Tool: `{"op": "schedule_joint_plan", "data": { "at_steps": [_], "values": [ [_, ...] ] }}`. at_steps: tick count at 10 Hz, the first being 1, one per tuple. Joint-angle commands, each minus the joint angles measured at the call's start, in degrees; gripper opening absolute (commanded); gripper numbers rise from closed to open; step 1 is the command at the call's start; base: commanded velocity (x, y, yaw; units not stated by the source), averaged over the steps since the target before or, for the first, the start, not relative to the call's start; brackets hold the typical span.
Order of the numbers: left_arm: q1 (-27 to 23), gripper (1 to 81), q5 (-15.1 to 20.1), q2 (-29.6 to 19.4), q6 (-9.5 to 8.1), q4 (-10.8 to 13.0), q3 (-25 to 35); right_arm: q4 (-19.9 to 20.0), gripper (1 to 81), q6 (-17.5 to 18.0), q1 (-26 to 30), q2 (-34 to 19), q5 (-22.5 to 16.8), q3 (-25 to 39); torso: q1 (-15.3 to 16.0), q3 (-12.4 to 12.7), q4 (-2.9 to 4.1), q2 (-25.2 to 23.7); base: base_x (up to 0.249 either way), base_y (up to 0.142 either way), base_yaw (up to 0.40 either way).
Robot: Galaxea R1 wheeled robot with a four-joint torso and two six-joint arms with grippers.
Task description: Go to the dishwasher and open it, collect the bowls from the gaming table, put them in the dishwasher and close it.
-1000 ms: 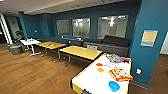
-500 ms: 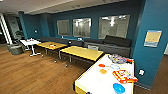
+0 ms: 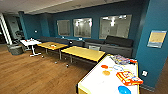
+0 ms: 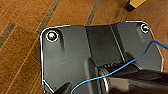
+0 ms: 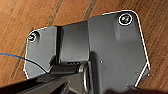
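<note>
Where visible, three bowls (image 3: 106, 72) atop gaming table (image 3: 93, 82)

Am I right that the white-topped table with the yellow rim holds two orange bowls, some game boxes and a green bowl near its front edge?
Not quite: the bowl near the front edge is bright blue, not green, as the head view shows. The rest stands: the white-topped table holds two orange bowls and game boxes.

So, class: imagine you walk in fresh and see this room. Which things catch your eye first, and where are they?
Nearest, at lower right, the gaming table with its white top and yellow rim carries small bowls, orange, red-orange and bright blue, beside a colourful game box. Behind it, yellow-topped tables stand on the wooden floor, before a dark sofa along the deep blue wall.
</note>
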Motion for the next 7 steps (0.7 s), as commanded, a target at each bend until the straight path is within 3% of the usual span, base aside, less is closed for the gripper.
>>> {"op": "schedule_joint_plan", "data": {
  "at_steps": [1, 7],
  "values": [
    [-3.0, 81.1, 2.7, 0.3, 0.18, -0.2, -0.1, -0.2, 81.1, 0.0, 3.0, 0.0, -2.6, -0.1, 0.0, 0.0, 0.00, 0.0, 0.083, 0.104, 0.000],
    [-3.1, 81.1, 2.7, 0.4, 0.18, -0.2, -0.1, -0.2, 81.1, -0.1, 3.0, -0.2, -2.7, 0.2, 0.0, 0.0, 0.00, 0.0, 0.073, 0.104, 0.000]
  ]
}}
